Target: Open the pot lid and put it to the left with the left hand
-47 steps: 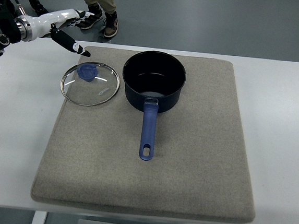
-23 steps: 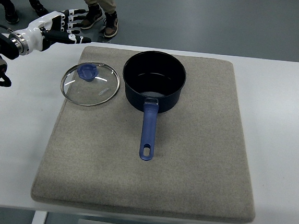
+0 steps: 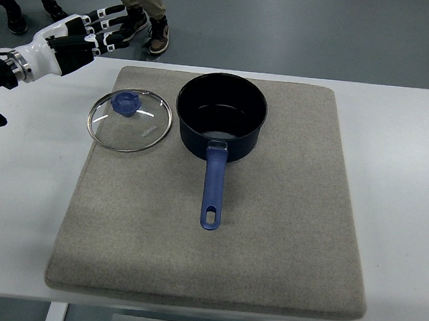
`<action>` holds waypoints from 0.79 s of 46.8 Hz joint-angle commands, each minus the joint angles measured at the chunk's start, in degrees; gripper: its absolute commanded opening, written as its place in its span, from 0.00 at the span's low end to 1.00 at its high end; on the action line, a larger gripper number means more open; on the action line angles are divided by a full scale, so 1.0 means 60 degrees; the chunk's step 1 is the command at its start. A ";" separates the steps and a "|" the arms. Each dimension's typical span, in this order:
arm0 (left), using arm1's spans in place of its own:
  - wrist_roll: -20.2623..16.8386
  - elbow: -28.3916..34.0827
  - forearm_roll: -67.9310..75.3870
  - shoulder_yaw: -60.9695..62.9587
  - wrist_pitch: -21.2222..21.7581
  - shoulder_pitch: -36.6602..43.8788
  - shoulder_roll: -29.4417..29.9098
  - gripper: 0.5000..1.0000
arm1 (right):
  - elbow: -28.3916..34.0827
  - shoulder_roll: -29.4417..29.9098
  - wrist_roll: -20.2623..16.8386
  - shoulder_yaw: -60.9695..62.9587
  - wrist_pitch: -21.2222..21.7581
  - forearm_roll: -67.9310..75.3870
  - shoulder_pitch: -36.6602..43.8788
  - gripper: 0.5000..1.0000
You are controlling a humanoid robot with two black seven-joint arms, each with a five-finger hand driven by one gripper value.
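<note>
the left hand (image 3: 79, 34) is found higher and farther back than a second ago, lifted away from the glass lid (image 3: 129, 119) toward the far left corner of the table (image 3: 27, 159). a second ago one dark fingertip was pointed down close to the lid's far rim; now the fingers (image 3: 110, 24) are stretched out nearly flat and spread, reaching past the table's far edge, and nothing is held. the forearm is drawn further toward the picture's left edge, so less of it is seen.
</note>
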 commanded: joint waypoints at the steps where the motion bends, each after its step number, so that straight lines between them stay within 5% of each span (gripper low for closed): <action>1: 0.0188 0.0100 -0.0364 -0.0005 0.0002 0.0057 -0.0001 0.98 | -0.0005 0.0000 -0.0001 0.0002 -0.0002 0.0000 -0.0001 0.83; 15: 0.1916 0.0115 -0.2649 -0.0019 0.0002 0.0072 0.0042 0.98 | -0.0005 0.0000 -0.0001 0.0002 -0.0002 0.0000 -0.0001 0.83; 37: 0.2239 0.0057 -0.3603 -0.0429 0.0002 0.0555 0.0101 0.98 | -0.0005 0.0000 -0.0001 0.0002 -0.0002 0.0000 -0.0001 0.83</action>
